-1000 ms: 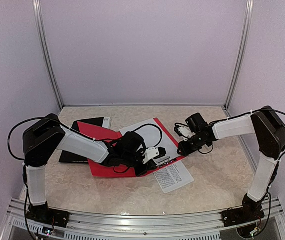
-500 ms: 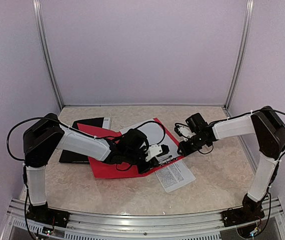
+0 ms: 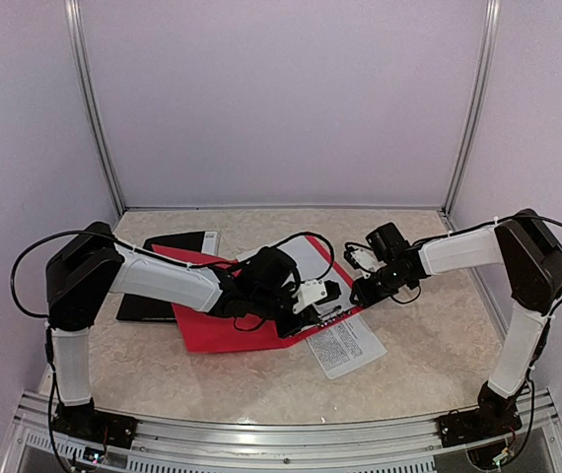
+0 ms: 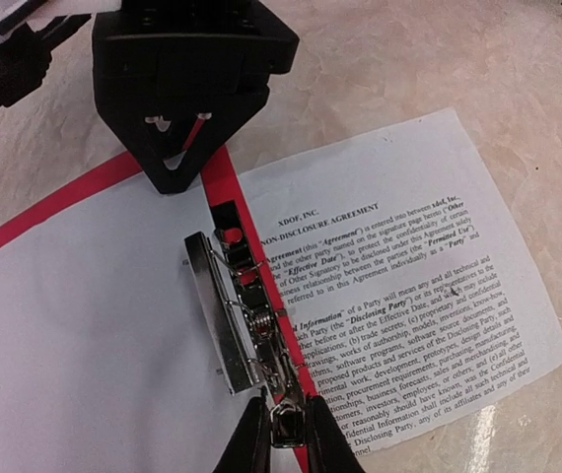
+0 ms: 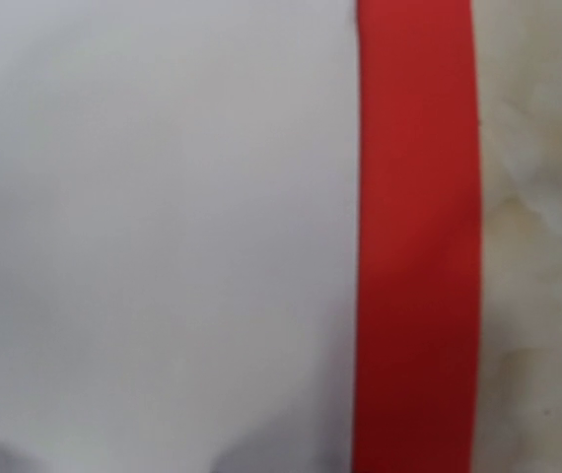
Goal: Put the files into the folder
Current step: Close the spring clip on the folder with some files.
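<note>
The red folder (image 3: 212, 330) lies open mid-table with a blank white file (image 4: 84, 365) inside it. A printed file (image 4: 409, 315) lies on the table, its left edge tucked under the folder's red edge (image 4: 224, 182). The metal clamp (image 4: 224, 315) stands along that edge. My left gripper (image 4: 286, 404) is shut on the clamp's lever (image 4: 287, 430). My right gripper (image 4: 175, 177) tapers to a point resting on the red edge just beyond the clamp. Its own wrist view shows only blurred white paper (image 5: 163, 217), red folder (image 5: 414, 236) and table, no fingers.
A black folder (image 3: 168, 281) lies at the left, partly under the red one. The printed file (image 3: 345, 345) juts toward the near edge. Grey walls with metal posts close in the back and both sides.
My left gripper has shifted to the right along the folder toward the right gripper, keeping its hold at the clamp. The right arm has stayed put.
</note>
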Controlling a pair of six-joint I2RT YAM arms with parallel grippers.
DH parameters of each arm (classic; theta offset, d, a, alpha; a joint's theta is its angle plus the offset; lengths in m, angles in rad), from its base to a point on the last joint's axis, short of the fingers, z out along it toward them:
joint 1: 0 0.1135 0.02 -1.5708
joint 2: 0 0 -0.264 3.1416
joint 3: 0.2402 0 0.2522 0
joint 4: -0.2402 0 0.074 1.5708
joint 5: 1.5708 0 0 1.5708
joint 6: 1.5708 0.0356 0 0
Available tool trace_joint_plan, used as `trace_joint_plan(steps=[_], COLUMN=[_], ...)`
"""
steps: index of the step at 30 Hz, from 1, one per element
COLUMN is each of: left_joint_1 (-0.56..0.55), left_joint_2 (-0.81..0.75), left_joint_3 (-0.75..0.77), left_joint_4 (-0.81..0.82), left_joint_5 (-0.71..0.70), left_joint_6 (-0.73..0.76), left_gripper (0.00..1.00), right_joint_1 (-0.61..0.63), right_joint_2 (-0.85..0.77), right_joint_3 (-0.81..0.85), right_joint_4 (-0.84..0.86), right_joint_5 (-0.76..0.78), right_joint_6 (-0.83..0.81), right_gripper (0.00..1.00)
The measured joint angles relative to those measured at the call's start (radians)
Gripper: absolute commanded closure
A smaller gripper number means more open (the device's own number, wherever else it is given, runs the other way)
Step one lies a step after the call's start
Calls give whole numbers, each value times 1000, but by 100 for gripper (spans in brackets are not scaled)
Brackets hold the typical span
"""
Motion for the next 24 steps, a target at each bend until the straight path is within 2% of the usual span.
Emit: trace_joint_plan(steps=[14,17,21,24], left_joint_1=[-5,-5,-5,-2], left_joint_2=[11,23,19,-9], left_joint_3=[109,127,113,47], left_joint_4=[-23,-19,-9,4], left_joint_5=[0,1,2,6], left_joint_6=[24,23,6,-19], left_gripper=[87,79,61,57], right_joint_1=[0,0,0,0], right_joint_2=[0,0,0,0], right_joint_3=[0,0,0,0], right_joint_4=[0,0,0,0], right_joint_5=[1,1,1,1], right_joint_6=[0,0,-1,-2], right_gripper=[71,71,71,71])
